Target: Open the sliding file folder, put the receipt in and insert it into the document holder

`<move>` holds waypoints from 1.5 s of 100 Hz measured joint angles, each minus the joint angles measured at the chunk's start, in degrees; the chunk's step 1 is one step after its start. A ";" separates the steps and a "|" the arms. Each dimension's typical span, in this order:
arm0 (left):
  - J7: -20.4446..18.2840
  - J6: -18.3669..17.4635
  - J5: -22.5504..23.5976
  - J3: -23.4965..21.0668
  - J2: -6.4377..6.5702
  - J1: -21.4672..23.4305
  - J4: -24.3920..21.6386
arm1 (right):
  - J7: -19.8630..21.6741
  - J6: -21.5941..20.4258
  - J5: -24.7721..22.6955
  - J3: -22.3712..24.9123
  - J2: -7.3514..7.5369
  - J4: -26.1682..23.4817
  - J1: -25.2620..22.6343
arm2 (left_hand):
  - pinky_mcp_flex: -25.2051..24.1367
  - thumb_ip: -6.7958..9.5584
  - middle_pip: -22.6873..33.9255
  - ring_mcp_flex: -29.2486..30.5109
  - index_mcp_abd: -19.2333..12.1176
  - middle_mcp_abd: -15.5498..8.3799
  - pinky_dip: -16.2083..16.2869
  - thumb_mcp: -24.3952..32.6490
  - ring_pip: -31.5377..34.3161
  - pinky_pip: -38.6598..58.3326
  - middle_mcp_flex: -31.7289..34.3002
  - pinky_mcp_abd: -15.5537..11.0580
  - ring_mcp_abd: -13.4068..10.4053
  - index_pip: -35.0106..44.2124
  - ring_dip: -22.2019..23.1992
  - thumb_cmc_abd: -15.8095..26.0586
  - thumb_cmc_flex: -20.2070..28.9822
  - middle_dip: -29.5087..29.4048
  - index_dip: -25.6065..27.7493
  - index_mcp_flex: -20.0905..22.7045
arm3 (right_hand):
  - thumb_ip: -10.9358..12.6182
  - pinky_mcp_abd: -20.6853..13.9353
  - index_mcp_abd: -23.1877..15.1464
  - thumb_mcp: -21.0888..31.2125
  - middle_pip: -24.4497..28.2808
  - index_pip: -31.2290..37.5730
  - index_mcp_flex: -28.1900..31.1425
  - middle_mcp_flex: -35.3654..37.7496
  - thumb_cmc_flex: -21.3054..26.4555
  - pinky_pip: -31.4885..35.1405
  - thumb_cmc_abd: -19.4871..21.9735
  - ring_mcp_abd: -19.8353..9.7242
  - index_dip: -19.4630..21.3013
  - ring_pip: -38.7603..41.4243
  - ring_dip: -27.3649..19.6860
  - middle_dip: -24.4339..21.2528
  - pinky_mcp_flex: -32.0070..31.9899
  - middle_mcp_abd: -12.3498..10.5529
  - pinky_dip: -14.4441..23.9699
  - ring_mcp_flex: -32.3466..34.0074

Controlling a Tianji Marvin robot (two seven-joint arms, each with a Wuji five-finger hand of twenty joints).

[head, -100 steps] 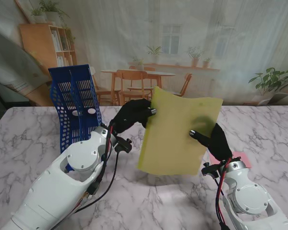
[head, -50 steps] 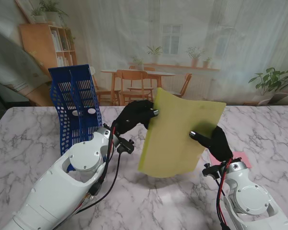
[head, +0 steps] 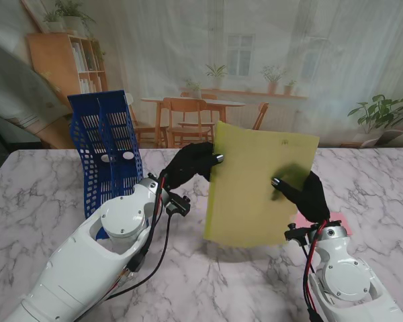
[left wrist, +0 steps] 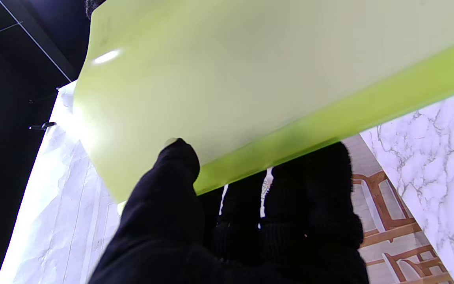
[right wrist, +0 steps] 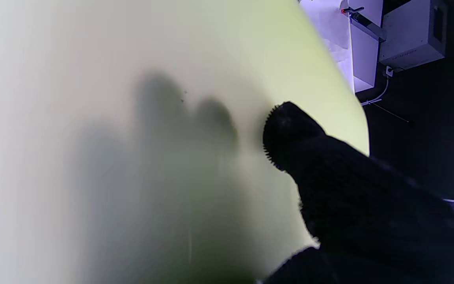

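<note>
**Folder held upright between both hands, holder waiting at upper left**

At the centre of the stand view, the yellow-green file folder (head: 258, 184) is being held upright off the marble table (head: 40, 194), and two hands are sharing it. The left hand (head: 188, 164) is pinching the folder's left edge near the top: in the left wrist view its thumb (left wrist: 172, 173) is pressing one face while the other fingers are curling behind. The right hand (head: 303, 194) is gripping the right side, thumb in front, with finger shadows showing through the sheet (right wrist: 179, 118) in the right wrist view. Both hands are closed on the folder.

The blue mesh document holder (head: 107, 147) is standing at the upper left of the frame, well apart from the folder. A pink slip (head: 337, 220), probably the receipt, is peeking out at the right, beside the right wrist; I cannot tell whether it is lying on the table.

My judgement is that the step in hand is steadying and orienting the folder. Doing it well calls for a light, even pinch so the thin sheet is not buckling, and for keeping one hand firm while the other is working the opening edge.

No brand, label or writing is readable anywhere; a few faint specks near the folder's top are too small to make out.
</note>
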 measured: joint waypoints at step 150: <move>-5.51 0.81 -0.26 0.35 0.69 0.27 1.38 | -1.51 -5.95 2.94 2.65 -0.72 -0.09 -1.28 | 0.35 -3.14 -2.21 0.09 -1.99 -1.68 0.54 5.20 -0.89 -0.96 1.29 -0.12 -0.37 4.14 -0.20 -2.04 2.28 2.83 2.22 2.24 | -0.03 -0.05 0.81 -0.01 2.73 -0.01 -0.06 0.00 0.05 0.03 0.00 -0.11 2.08 1.38 0.13 2.12 0.72 -0.15 0.00 0.01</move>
